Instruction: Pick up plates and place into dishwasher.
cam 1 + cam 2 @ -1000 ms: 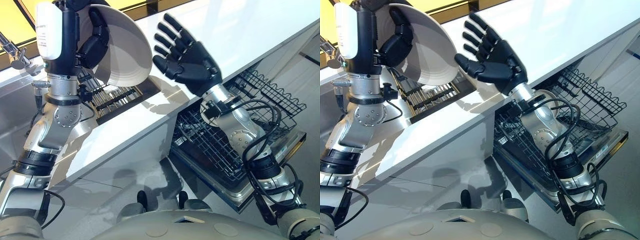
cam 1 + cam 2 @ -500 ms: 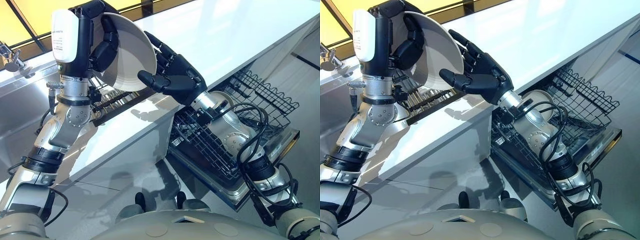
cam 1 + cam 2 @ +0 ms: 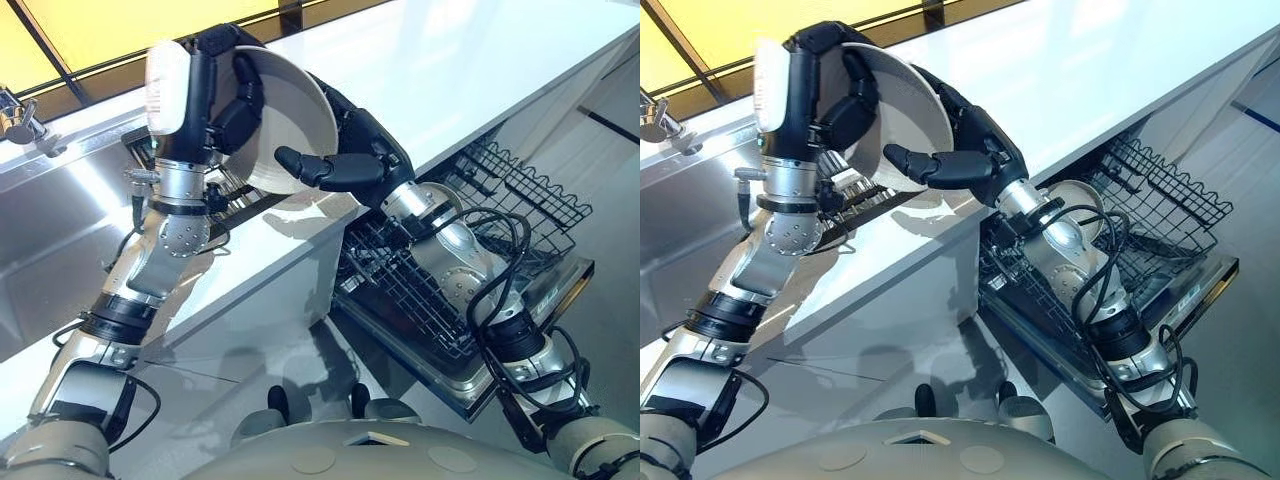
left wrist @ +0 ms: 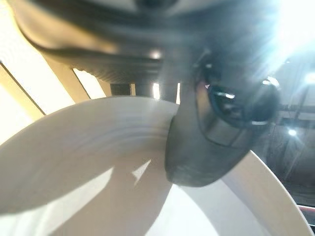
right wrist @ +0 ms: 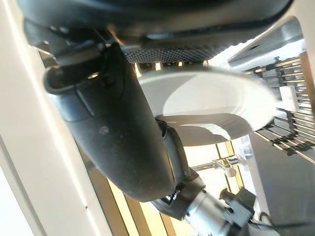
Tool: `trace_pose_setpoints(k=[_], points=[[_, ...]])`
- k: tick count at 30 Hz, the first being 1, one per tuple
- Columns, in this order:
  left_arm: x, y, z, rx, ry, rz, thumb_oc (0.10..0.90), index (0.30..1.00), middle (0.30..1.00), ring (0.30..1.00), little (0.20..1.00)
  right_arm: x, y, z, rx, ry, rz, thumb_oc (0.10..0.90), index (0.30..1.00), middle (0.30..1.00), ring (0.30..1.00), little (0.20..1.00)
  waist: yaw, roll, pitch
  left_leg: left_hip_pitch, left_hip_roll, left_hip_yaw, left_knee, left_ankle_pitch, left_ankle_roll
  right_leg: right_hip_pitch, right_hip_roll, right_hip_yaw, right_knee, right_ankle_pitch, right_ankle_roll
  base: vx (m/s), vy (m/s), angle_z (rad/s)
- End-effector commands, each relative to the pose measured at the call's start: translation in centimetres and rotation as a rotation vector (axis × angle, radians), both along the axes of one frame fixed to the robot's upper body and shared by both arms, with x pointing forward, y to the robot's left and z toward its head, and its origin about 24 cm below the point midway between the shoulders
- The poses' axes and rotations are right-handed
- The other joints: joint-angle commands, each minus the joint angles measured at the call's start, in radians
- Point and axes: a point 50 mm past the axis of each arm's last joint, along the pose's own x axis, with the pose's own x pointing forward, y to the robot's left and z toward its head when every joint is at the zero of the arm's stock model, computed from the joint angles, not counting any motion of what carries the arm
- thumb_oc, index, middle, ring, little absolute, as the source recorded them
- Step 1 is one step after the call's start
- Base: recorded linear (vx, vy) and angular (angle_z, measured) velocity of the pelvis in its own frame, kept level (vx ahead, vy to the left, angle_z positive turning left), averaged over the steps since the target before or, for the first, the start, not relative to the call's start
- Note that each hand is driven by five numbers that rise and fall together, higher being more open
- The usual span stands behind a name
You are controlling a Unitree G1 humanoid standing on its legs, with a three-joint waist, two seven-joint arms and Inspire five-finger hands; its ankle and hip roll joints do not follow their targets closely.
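Observation:
A white plate (image 3: 290, 120) is held tilted on edge above the white counter (image 3: 450, 70). My left hand (image 3: 235, 95) is shut on it, fingers curled over its near rim; the left wrist view has the thumb (image 4: 206, 142) pressed on the plate (image 4: 98, 162). My right hand (image 3: 365, 165) stands at the plate's other edge, open. Its thumb (image 3: 305, 165) stretches across the plate's face and its straight fingers lie behind the rim. The right wrist view shows the plate (image 5: 206, 98) just past that thumb (image 5: 113, 128).
The dishwasher's wire rack (image 3: 520, 190) is pulled out below the counter's edge on the right, over the open door (image 3: 540, 320). A slatted drying rack (image 3: 240, 200) lies on the counter under the plate. The steel sink (image 3: 60, 220) and faucet (image 3: 15, 120) are at left.
My right hand has swung left from beside the plate until its thumb and fingers straddle the rim. My left hand has brought the plate rightward and turned it more edge-on.

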Motion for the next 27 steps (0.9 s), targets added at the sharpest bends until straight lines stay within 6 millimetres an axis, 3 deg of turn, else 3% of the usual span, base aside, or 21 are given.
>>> trace_pose_setpoints(k=[1,11,19,22,23,24,25,27], points=[[-2.1,-2.3,5.5,-0.045,-0.264,-0.225,0.100,0.300,0.300,0.300,0.200,0.1,0.6,3.8,0.152,-0.157,-0.039,0.100,0.300,0.300,0.300,0.200,0.017,0.002,-0.093,0.016,-0.054,0.004,0.005,-0.096,0.030,-0.065,0.080,-0.004,0.103,-0.053,0.018,0.01,-0.002,0.07],[-3.9,-4.1,6.3,-0.034,-0.294,-0.360,0.100,0.300,0.300,0.300,0.200,0.8,0.0,3.4,0.182,-0.132,-0.119,0.100,0.300,0.300,0.300,0.200,0.030,0.004,-0.083,0.014,-0.052,-0.011,0.004,-0.092,0.027,-0.062,0.078,-0.016,0.103,-0.053,0.019,0.00,0.003,0.06],[-4.0,-3.6,6.5,-0.047,-0.337,-0.324,0.100,0.300,0.300,0.300,0.200,1.1,-1.1,2.9,0.169,-0.118,-0.150,0.100,0.300,0.300,0.300,0.200,0.025,0.005,-0.085,0.005,-0.047,-0.012,0.002,-0.085,0.024,-0.066,0.077,-0.019,0.107,-0.056,0.018,-0.02,0.012,0.06],[-3.5,-3.1,6.5,-0.106,-0.257,-0.327,0.100,0.300,0.300,0.300,0.200,1.2,-1.3,3.0,0.185,-0.119,-0.158,0.100,0.300,0.300,0.300,0.200,0.029,0.006,-0.083,0.003,-0.047,-0.019,0.002,-0.083,0.023,-0.067,0.076,-0.020,0.107,-0.055,0.018,-0.03,-0.001,0.04],[-3.3,-3.0,6.4,-0.125,-0.221,-0.332,0.278,0.453,0.453,0.453,0.378,1.1,-1.4,3.0,0.188,-0.122,-0.161,0.100,0.300,0.300,0.300,0.200,0.030,0.005,-0.082,0.003,-0.047,-0.020,0.002,-0.083,0.022,-0.066,0.076,-0.021,0.106,-0.055,0.018,-0.04,-0.007,0.05],[-2.8,-2.7,6.1,-0.169,-0.136,-0.334,0.278,0.453,0.453,0.453,0.378,1.1,-1.4,3.1,0.191,-0.131,-0.170,0.100,0.300,0.300,0.300,0.200,0.032,0.006,-0.081,0.003,-0.047,-0.022,0.002,-0.083,0.022,-0.065,0.075,-0.021,0.104,-0.055,0.018,-0.04,-0.002,0.09],[-2.2,-2.4,5.6,-0.229,-0.050,-0.346,0.800,0.900,0.900,0.900,0.900,1.1,-1.5,3.3,0.194,-0.140,-0.179,0.100,0.300,0.300,0.300,0.200,0.033,0.006,-0.079,0.002,-0.048,-0.024,0.002,-0.082,0.022,-0.065,0.075,-0.022,0.104,-0.054,0.018,-0.04,0.001,0.12],[-1.3,-2.0,4.3,-0.323,0.089,-0.357,0.800,0.900,0.900,0.900,0.900,1.1,-1.8,3.9,0.203,-0.172,-0.206,0.100,0.300,0.300,0.300,0.200,0.037,0.007,-0.076,0.002,-0.048,-0.026,0.002,-0.082,0.022,-0.062,0.075,-0.023,0.100,-0.054,0.018,-0.04,0.002,0.10]])
